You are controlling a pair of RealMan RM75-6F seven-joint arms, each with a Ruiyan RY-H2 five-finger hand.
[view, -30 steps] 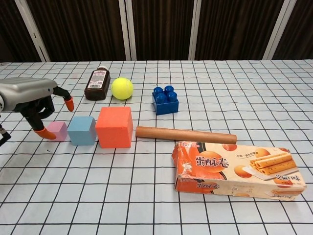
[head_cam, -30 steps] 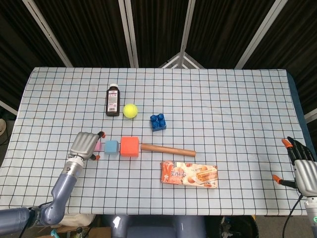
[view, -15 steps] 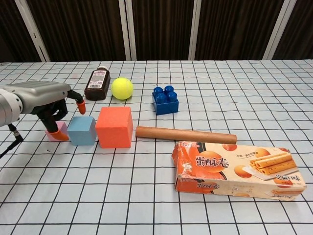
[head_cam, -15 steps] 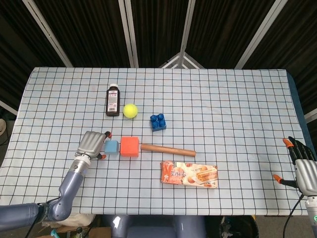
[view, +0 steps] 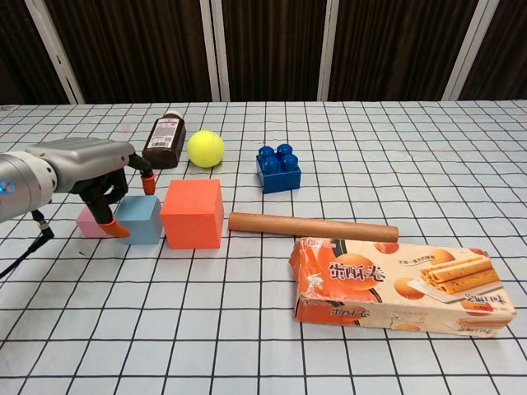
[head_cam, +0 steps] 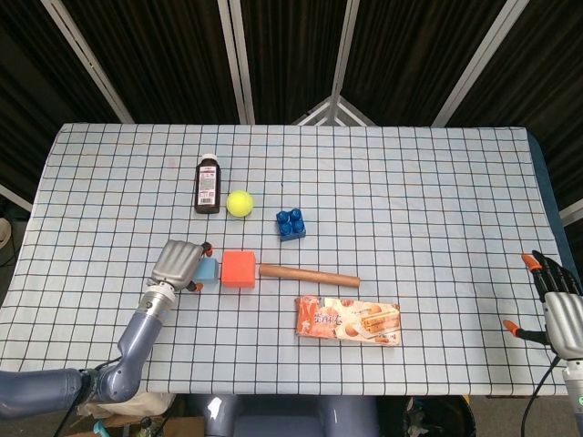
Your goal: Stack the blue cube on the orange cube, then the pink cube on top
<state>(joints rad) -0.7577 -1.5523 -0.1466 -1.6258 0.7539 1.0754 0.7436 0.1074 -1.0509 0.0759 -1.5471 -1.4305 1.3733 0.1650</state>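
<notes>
Three cubes are sitting in a row on the table, none stacked yet: the pink cube (view: 88, 222), the blue cube (view: 140, 220), then the orange cube (view: 193, 213). At the blue one, the left hand (view: 103, 169) is waiting with fingers on either side of it, gripping nothing. Far right, the right hand (head_cam: 557, 309) is idling, fingers spread.

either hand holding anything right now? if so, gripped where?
Nothing is clearly held. The left hand has its fingers spread around the blue cube, which sits on the table; contact cannot be told. The right hand is empty.
</notes>
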